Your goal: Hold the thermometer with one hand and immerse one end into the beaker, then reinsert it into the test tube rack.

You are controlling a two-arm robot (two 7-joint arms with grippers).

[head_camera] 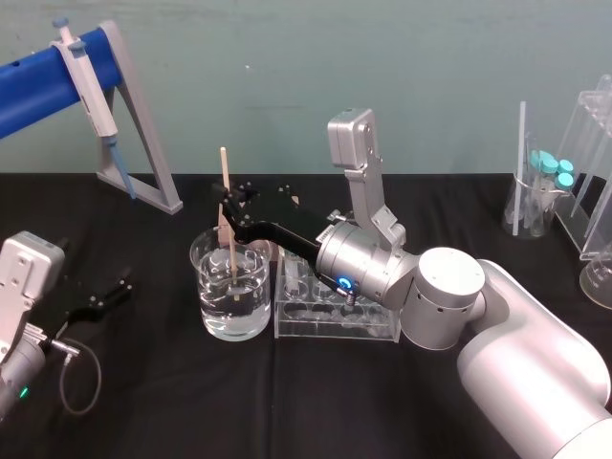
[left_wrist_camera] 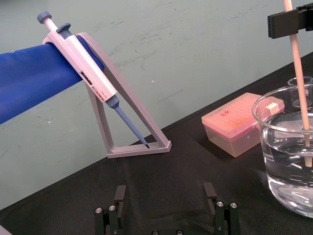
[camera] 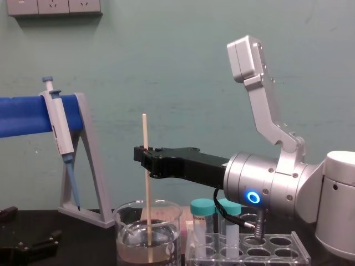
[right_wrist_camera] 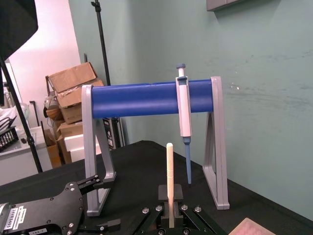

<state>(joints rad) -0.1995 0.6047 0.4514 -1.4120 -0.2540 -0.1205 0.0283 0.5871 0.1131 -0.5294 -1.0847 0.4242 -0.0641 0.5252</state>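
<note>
1. Little writing can be read. The pipette (left_wrist_camera: 88,73) has a small dark label band on its body, and a white sticker (right_wrist_camera: 22,215) sits on the left arm's black housing. The print on both is too small to read.
2. One of the teal-capped tubes (camera: 202,221) in the test tube rack (camera: 277,246) has a label, but it is blurred. The beaker (head_camera: 206,287) shows only a faint white marking patch.
3. The right gripper (head_camera: 229,208) reaches from the robot's right, level across the rack, with its thick silver wrist above the rack and its flat black fingers over the beaker.
4. Its fingers are closed on the thermometer (head_camera: 230,258) and grip it well above the beaker's rim.
5. The thermometer stands nearly upright with its lower end in the water (left_wrist_camera: 288,176) inside the beaker. It may reach the bottom, but the glass makes this hard to judge.
6. The beaker stands just left of the rack.
7. The left gripper (left_wrist_camera: 165,196) rests low at the table's (head_camera: 143,402) left side, fingers spread wide apart and holding nothing.
8. The pipette hangs on its grey-and-blue stand (left_wrist_camera: 142,147), and a pink box (left_wrist_camera: 239,122) sits behind the beaker.
</note>
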